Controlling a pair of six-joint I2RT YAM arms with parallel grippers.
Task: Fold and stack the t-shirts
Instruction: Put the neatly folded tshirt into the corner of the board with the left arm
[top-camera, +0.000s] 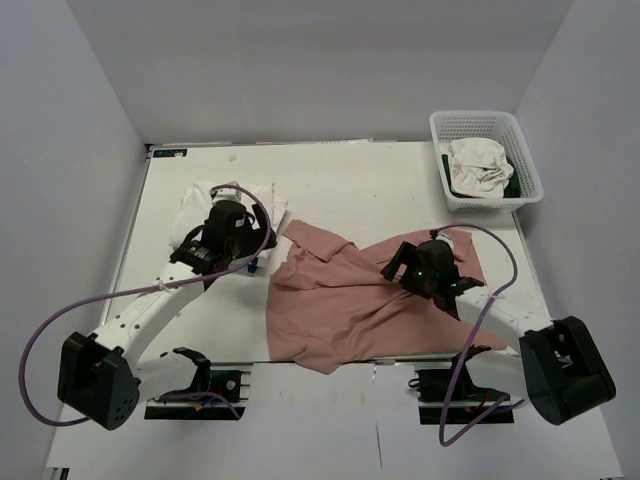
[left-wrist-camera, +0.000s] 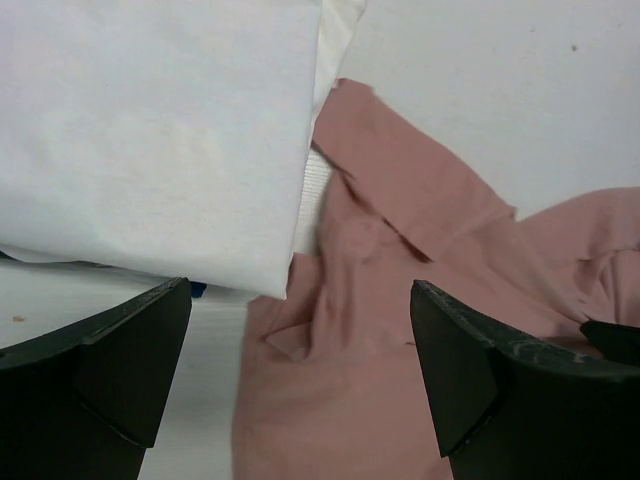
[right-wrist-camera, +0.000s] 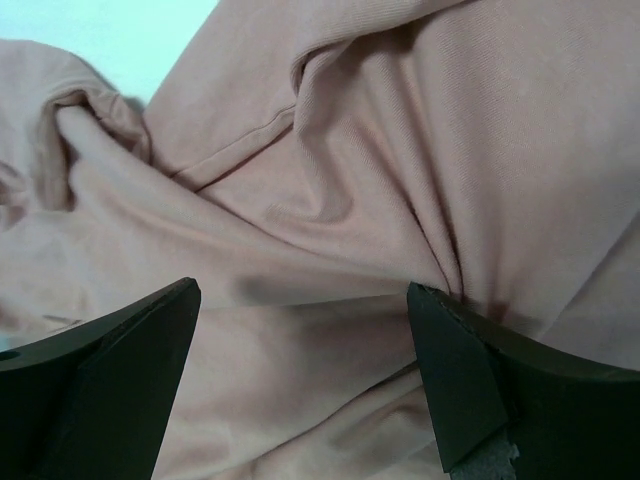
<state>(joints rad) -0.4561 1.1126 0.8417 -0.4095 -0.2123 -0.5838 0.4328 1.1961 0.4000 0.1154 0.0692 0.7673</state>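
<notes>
Top external view: a crumpled pink t-shirt lies between the 2 arms, with a folded white t-shirt touching its left edge. The left gripper, spread wide and empty, hangs over that border. The right gripper, equally wide and empty, hangs just above the pink folds.

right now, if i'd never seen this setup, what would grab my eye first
The dusty-pink t-shirt lies rumpled and unfolded across the middle of the table, with the right gripper open over its creases. To its left sits a folded white t-shirt, and the left gripper is open over the spot where the two shirts meet. At the far right corner, a white mesh basket holds more white cloth.
</notes>
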